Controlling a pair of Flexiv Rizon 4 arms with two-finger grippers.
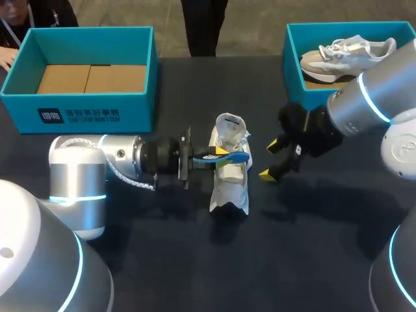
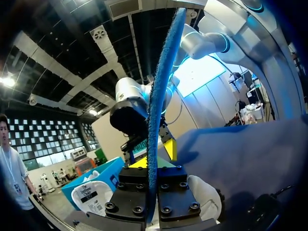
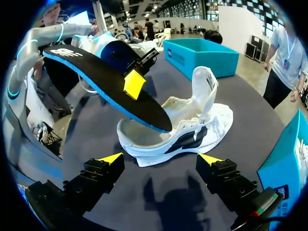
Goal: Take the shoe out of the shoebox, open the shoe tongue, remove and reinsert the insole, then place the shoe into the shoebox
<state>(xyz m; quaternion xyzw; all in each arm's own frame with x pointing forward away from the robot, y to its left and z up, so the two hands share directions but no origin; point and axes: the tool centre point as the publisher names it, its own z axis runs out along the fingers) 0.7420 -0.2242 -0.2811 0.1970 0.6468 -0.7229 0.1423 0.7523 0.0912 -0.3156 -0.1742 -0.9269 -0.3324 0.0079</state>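
shoe [image 1: 229, 188]: white, dark side panel
insole [image 3: 110, 91]: black top, blue edge
shoebox [image 1: 140, 107]: teal walls, brown cardboard floor
second shoe [image 1: 348, 55]: white and beige
table [image 1: 312, 247]: dark blue-black
right gripper [image 1: 270, 160]: black fingers, yellow tips

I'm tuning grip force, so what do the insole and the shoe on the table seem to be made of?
The insole looks like soft foam: matte black top, grainy blue edge, curved along its length. The shoe seems white woven or synthetic fabric, matte, with a dark side panel and a thicker, probably rubbery sole.
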